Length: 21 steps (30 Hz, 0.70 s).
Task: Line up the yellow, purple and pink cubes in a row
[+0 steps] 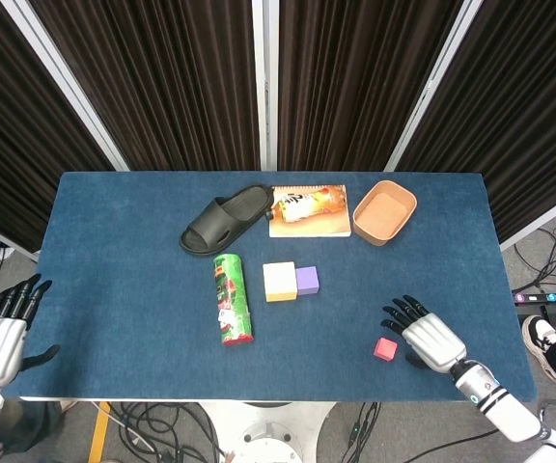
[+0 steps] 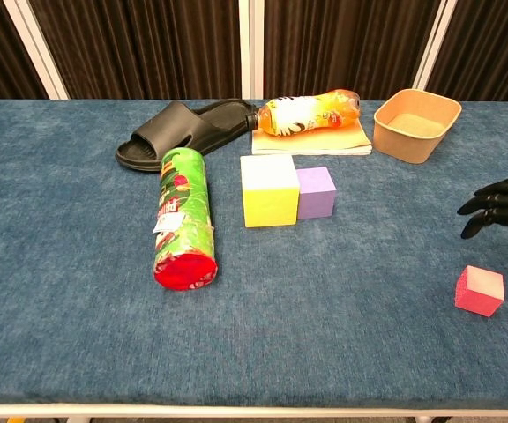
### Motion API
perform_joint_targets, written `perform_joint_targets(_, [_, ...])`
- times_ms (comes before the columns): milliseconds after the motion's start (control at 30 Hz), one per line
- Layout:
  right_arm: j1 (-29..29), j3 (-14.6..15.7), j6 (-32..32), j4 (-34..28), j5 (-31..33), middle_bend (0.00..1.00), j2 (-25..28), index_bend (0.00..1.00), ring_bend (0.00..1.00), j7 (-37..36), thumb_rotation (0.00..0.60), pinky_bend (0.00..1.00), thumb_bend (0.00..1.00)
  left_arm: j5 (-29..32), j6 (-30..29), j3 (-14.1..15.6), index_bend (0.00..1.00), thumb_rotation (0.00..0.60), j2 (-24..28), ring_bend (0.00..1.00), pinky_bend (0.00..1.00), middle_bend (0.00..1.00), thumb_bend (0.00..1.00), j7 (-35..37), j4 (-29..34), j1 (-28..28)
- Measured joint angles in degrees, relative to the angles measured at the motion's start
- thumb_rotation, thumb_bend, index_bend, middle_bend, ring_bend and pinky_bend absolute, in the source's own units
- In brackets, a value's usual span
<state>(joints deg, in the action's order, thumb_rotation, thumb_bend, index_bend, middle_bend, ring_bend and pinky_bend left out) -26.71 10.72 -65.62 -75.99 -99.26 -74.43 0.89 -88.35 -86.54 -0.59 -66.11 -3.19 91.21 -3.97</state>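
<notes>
Black slipper [image 1: 226,219], bottle [image 1: 308,203] on what looks like a notebook [image 1: 309,226], bowl [image 1: 385,212], can [image 1: 232,298].

Surface [image 1: 114,270]: blue cloth-covered, rectangular, set against dark curtain. Lying directly on it: black slipper [image 1: 225,219] at rear centre; flat notebook [image 1: 309,224] just right of slipper, orange drink bottle [image 1: 307,202] lying on notebook; tan bowl [image 1: 384,211] at rear right, upright. Mid-surface: green canister [image 1: 232,298] on its side, red end toward front; yellow cube [image 1: 279,281] near canister's right; purple cube [image 1: 307,280] touching yellow cube's right face. Pink cube [image 1: 385,349] at front right, well apart from other cubes
</notes>
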Motion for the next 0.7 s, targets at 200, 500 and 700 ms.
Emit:
perform_joint_targets(200, [-0.87, 1.08, -3.08, 7.13, -6.11, 0.09, -3.44, 0.25, 0.0, -1.76, 0.6, 0.0, 0.18, 0.24, -0.36, 0.23, 0.13, 0.6, 0.13, 0.11, 0.16, 0.16, 0.06, -0.27, 0.39, 0.52])
perform_joint_targets(500, [-1.88, 1.94, -4.39, 12.44, -9.09, 0.1, -7.07, 0.36, 0.0, -4.32, 0.6, 0.0, 0.24, 0.38, -0.25, 0.17, 0.13, 0.6, 0.07, 0.11, 0.16, 0.16, 0.05, -0.12, 0.28, 0.58])
perform_joint_targets(700, [-1.83, 2.1, -4.66, 14.24, -9.08, 0.12, -8.04, 0.49, 0.0, -5.24, 0.6, 0.0, 0.28, 0.46, -0.16, 0.12, 0.13, 0.6, 0.02, 0.11, 0.16, 0.16, 0.05, 0.09, 0.08, 0.59])
